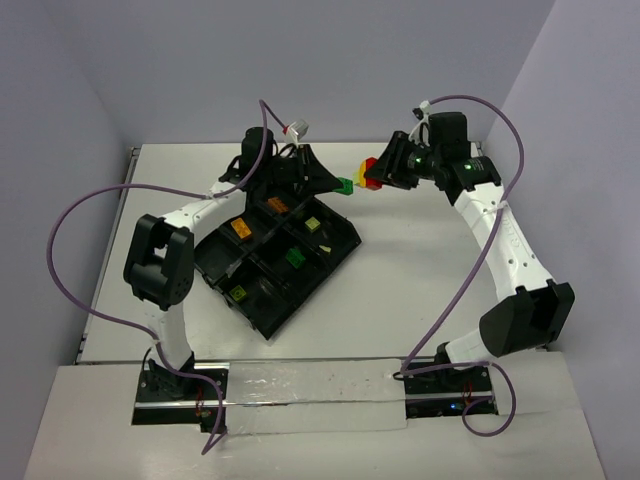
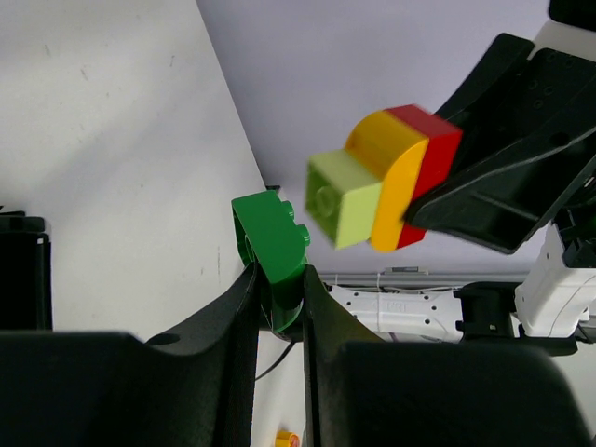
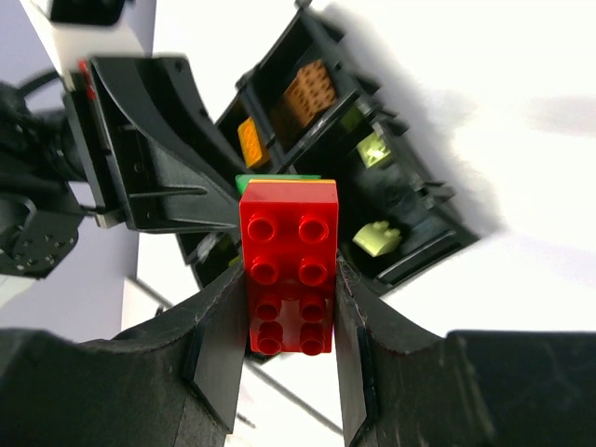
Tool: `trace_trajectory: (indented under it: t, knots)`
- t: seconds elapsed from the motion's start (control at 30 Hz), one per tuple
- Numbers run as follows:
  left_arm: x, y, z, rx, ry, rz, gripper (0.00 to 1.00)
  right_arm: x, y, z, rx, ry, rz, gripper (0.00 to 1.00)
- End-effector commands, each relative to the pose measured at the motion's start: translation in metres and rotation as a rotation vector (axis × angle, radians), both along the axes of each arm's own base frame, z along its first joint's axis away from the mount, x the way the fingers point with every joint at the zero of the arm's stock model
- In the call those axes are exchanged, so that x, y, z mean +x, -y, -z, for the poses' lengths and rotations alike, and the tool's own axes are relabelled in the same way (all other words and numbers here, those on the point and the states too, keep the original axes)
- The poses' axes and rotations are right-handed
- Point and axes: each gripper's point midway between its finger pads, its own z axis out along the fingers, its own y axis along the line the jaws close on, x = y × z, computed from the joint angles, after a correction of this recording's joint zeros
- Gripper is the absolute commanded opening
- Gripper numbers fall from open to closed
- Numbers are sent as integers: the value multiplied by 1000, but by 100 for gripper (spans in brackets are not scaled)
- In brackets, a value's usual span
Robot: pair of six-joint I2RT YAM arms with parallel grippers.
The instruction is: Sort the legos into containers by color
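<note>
Top external: a black tray [image 1: 262, 300] is seen lying askew, with orange bricks [image 1: 240, 228], a green one and pale ones spread over its compartments. At its 1 o'clock, a green brick [image 1: 345, 185] is pinched by the left gripper [image 1: 328, 183], and a stack [image 1: 370, 172] is clamped by the right gripper [image 1: 385, 172]. Left wrist: a narrow gap is revealed between the green brick and the stack's pale yellow-green end. Right wrist: the stack's studded red face is shown between the fingers [image 3: 216, 345], with the tray beyond at 12 o'clock.

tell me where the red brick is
Top view, far centre-right: the red brick is clamped in the right gripper, stacked with a yellow brick and lime brick, beside the green brick in the left gripper.
</note>
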Motion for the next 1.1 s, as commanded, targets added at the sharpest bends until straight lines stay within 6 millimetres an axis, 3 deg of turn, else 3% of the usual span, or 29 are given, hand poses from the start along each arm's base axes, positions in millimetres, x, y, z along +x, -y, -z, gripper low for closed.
trace_trajectory:
  t: [0.0, 0.2, 0.33, 0.5, 0.53, 0.67, 0.77, 0.93, 1.07]
  knots:
    - [-4, -10, -20, -30, 48, 2, 0, 1, 13, -34, 12, 120, 37, 0]
    - [-7, -12, -18, -20, 41, 2, 0, 1, 14, -34, 13, 123, 42, 0]
    - [-15, -25, -10, 62, 30, -21, 0, 3, 21, -34, -6, 124, 71, 0]
    - [-39, -70, 25, 353, 50, -124, 0, 7, 29, -33, -27, 123, 105, 0]
    - [-41, -71, 19, 348, 64, -128, 0, 7, 29, -33, -27, 122, 106, 0]
    - [-42, -127, 58, 690, 23, -321, 0, 11, 29, -30, -30, 113, 105, 0]
    - [-49, -149, 74, 807, 22, -354, 0, 12, 29, -27, -31, 107, 105, 0]
    - [-71, -147, 114, 824, -60, -279, 0, 14, 28, -24, -32, 101, 98, 0]
    - [-70, -147, 129, 834, -84, -293, 0, 13, 26, -19, -29, 87, 87, 0]
